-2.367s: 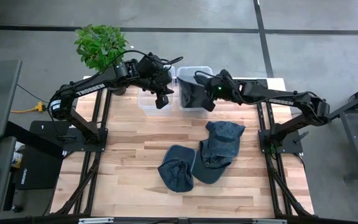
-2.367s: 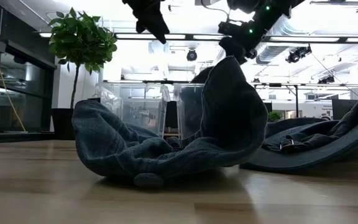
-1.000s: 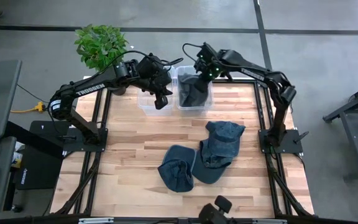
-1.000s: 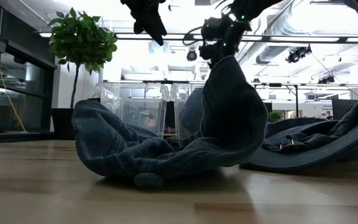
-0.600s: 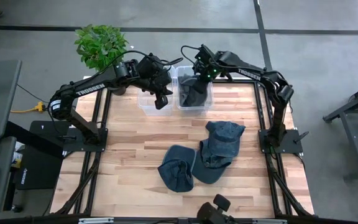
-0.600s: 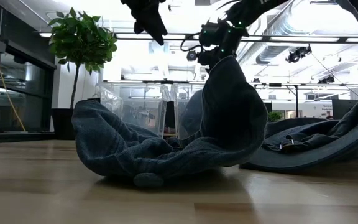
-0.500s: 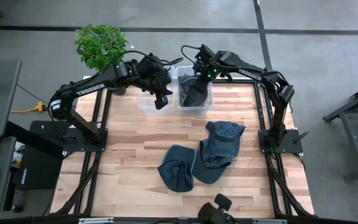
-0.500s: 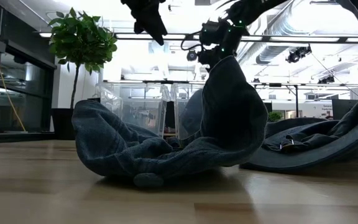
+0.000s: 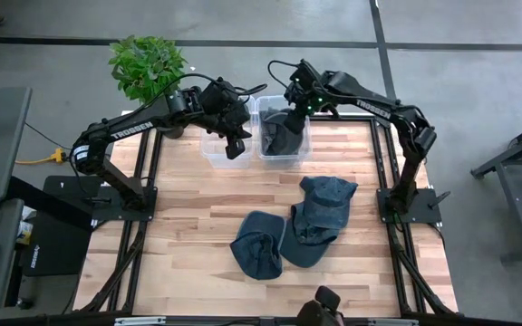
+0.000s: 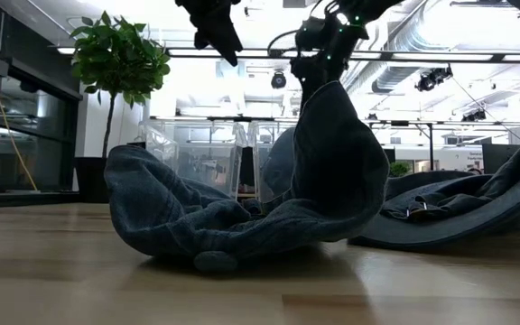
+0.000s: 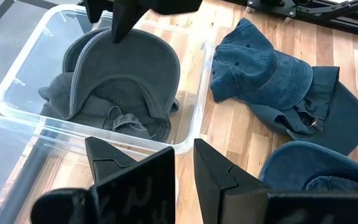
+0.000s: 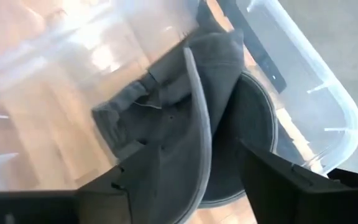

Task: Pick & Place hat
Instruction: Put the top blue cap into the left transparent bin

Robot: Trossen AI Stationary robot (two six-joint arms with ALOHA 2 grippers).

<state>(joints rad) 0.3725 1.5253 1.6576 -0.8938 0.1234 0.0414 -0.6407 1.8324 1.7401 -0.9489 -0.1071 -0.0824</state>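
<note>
right gripper point(image 9: 290, 100), fingers spread, hangs over the grey hat point(image 9: 281, 131) lying below it in the bin point(image 9: 263, 149); left gripper point(image 9: 235, 145) waits alongside, fingers closed.

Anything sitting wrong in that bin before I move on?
The grey hat in the right bin stands on edge, brim up against the wall, not lying flat. The right gripper is open astride that brim. Three blue hats lie crumpled on the table.
</note>
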